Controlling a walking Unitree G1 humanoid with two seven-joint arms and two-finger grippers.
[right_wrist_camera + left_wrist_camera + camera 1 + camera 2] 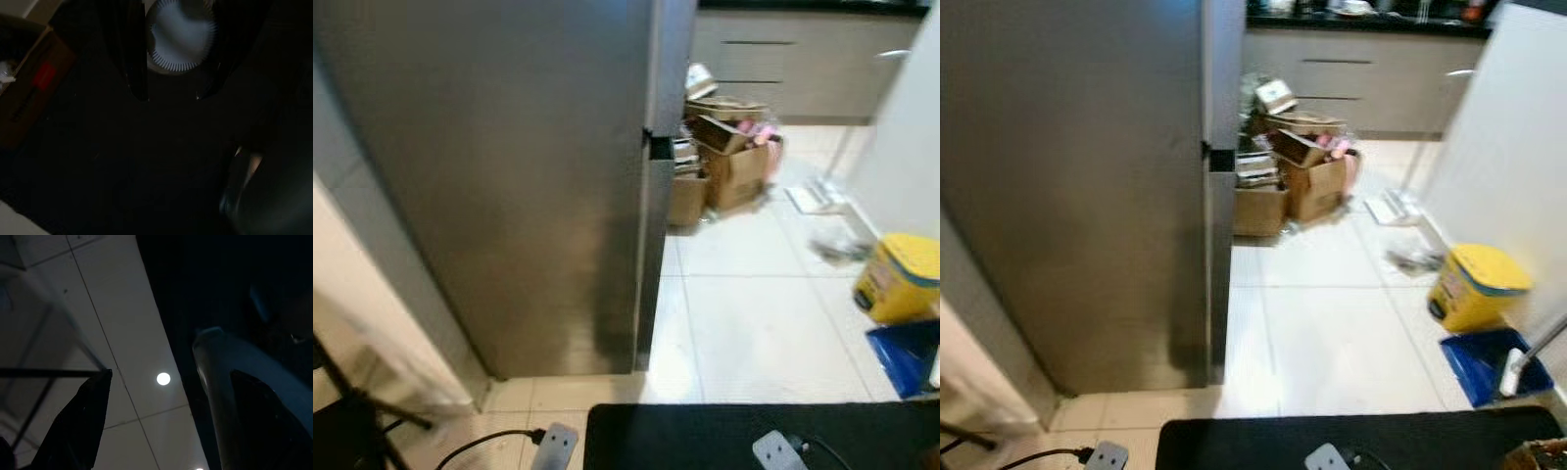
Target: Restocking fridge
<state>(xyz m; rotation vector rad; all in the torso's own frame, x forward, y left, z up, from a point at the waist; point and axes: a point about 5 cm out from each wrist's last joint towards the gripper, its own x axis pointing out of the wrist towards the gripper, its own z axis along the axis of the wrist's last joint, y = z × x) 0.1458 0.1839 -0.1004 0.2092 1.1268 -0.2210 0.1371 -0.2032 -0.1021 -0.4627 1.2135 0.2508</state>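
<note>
no legible text, red label on cardboard box (pixel 29 83) unreadable

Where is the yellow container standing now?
The yellow container stands on the tiled floor at the robot's right, by the white wall, just behind the blue dustpan.

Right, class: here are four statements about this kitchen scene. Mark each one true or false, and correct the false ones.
1. The fridge doors are shut. True.
2. Cardboard boxes sit on the floor beyond the fridge. True.
3. The bin by the white wall is red. False: it is yellow.
4. The black mat lies beside the boxes. False: it lies at the near edge of the view, well apart from them.
</note>
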